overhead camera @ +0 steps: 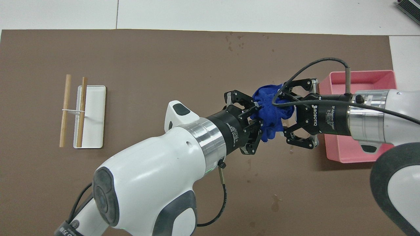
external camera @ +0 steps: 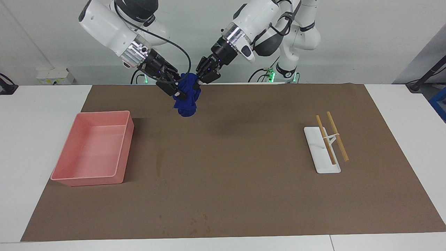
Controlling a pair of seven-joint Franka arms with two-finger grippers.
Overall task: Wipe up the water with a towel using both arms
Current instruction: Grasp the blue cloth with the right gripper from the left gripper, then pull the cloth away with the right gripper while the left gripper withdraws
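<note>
While left hand [external camera: 197,84] pinches towel [external camera: 186,97], right hand [external camera: 180,91] starting to close around it.

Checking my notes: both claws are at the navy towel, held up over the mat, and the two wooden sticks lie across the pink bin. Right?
Not quite. The two wooden sticks lie across the white tray toward the left arm's end of the table, not across the pink bin. The facing view shows this. The rest stands.

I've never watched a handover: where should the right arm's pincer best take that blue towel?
On the bunched upper folds of the towel, coming from the pink bin's end, facing the left pincer, which grips the upper edge. The rest hangs loose, giving nothing firm.
</note>
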